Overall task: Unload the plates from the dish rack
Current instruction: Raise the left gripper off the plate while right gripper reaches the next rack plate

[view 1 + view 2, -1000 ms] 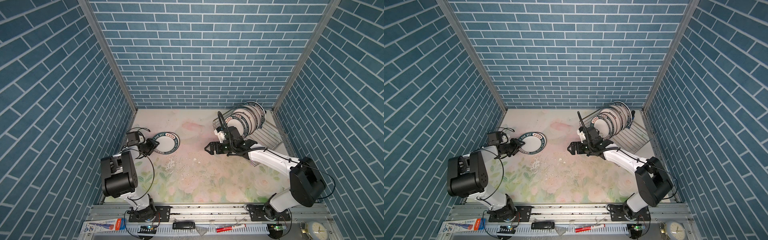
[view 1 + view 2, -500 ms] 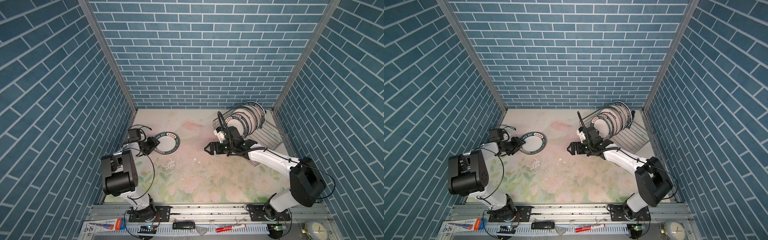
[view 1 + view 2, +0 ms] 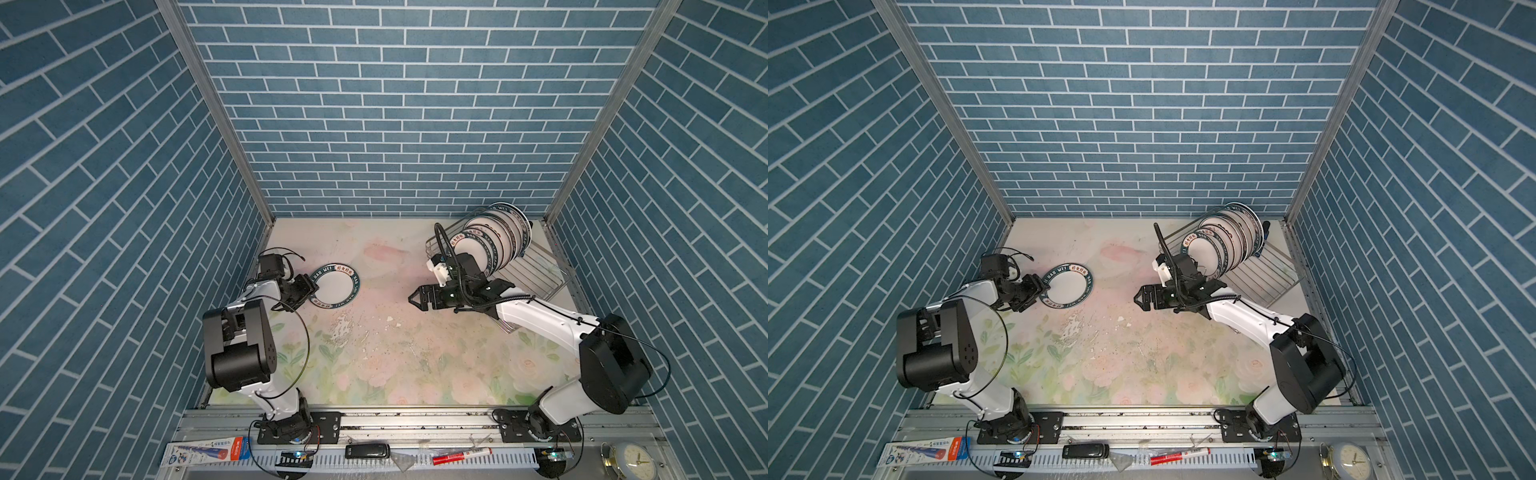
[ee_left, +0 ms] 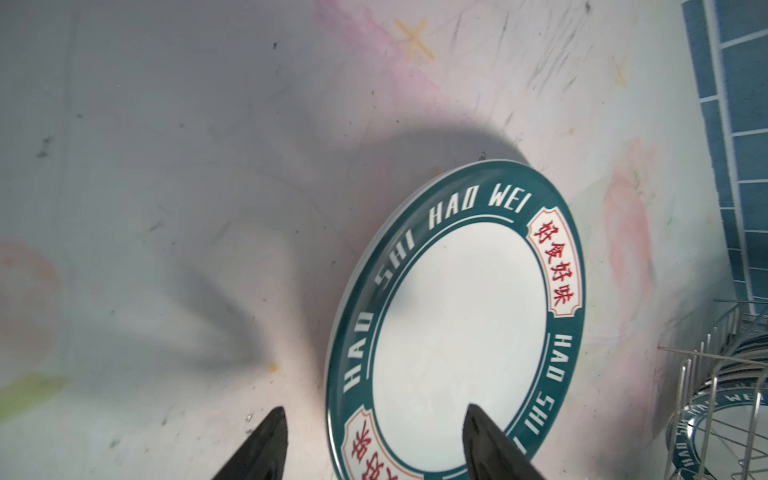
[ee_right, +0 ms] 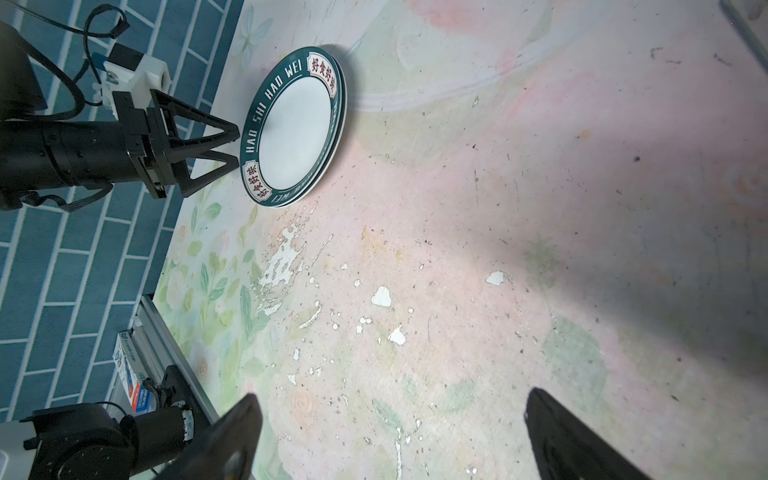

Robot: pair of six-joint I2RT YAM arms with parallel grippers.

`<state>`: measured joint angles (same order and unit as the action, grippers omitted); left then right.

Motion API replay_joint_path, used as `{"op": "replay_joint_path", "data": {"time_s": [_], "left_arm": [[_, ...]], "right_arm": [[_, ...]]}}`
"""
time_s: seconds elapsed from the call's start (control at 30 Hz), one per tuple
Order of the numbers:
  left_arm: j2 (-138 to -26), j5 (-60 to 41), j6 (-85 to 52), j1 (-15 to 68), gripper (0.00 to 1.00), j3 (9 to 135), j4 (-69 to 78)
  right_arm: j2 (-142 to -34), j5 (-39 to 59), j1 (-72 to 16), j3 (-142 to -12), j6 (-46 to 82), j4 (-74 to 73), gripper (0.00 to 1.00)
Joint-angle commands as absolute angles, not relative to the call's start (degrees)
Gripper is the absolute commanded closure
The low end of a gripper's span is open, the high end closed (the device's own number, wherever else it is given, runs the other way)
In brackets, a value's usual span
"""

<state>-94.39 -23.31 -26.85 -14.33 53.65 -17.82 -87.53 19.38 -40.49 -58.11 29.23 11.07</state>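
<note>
Black two-fingered left gripper (image 3: 309,289): jaws parted, nothing held, tips just beside the rim of a round white plate with a teal-green lettered band (image 3: 334,286). That plate lies flat on the pale floral tabletop (image 3: 374,353), left of centre in both top views. Right gripper (image 3: 411,298): jaws wide apart, empty, over the table at mid-frame, well apart from that plate. Behind it, at the right, the silver wire dish rack (image 3: 536,274) holds a row of upright plates (image 3: 490,241). Only the right wrist view shows a second rim (image 5: 291,202) under the flat plate. In the left wrist view the plate's rim appears between the two fingers (image 4: 270,440).
</note>
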Motion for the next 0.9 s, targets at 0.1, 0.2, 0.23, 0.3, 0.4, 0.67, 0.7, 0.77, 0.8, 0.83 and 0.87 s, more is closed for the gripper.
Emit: {"op": "replay_joint_path", "data": {"time_s": [0.1, 0.2, 0.23, 0.3, 0.4, 0.67, 0.7, 0.77, 0.8, 0.83, 0.87], "left_arm": [[-88.17, -16.52, -25.36, -14.15, 0.24, 52.20, -21.83], [-85.27, -15.66, -25.07, -14.08, 0.23, 50.58, -21.80], [-84.54, -15.76, -24.95, -14.15, 0.23, 50.01, -21.65], [-82.55, -15.94, -24.95, -14.08, 0.22, 48.79, -21.11], [-80.54, -17.18, -24.70, -14.07, 0.17, 47.37, -20.03], [-79.16, -17.44, -24.71, -14.11, 0.01, 46.28, -19.43], [-79.47, -17.69, -24.77, -14.14, 0.01, 46.27, -19.42], [-79.60, -18.57, -24.77, -14.10, 0.01, 45.86, -19.09], [-79.46, -19.03, -24.96, -14.06, 0.01, 45.48, -18.72], [-79.33, -19.44, -24.95, -14.04, 0.01, 45.03, -18.34], [-79.07, -19.64, -25.06, -13.86, 0.01, 44.57, -18.12]], "right_arm": [[-82.96, 6.60, -40.63, -62.83, 22.06, 23.00, 0.01], [-79.35, 0.48, -40.35, -65.13, 18.84, 26.67, 0.01], [-78.39, -1.47, -40.11, -65.88, 17.99, 27.77, 0.01], [-76.53, -6.16, -39.02, -67.94, 15.85, 30.60, 0.01], [-74.79, -9.62, -36.13, -69.50, 13.36, 32.83, 0.01], [-74.41, -8.96, -25.50, -68.27, 6.01, 27.24, 0.01], [-75.03, -6.95, -24.22, -68.12, 5.91, 26.22, 0.01], [-76.54, -5.76, -22.83, -68.14, 5.97, 24.70, 0.01], [-77.46, -5.28, -22.31, -68.28, 6.29, 24.19, 0.01], [-78.17, -4.71, -22.04, -68.45, 6.68, 23.69, 0.01], [-78.99, -4.70, -21.93, -68.61, 6.76, 22.92, 0.01]]}}
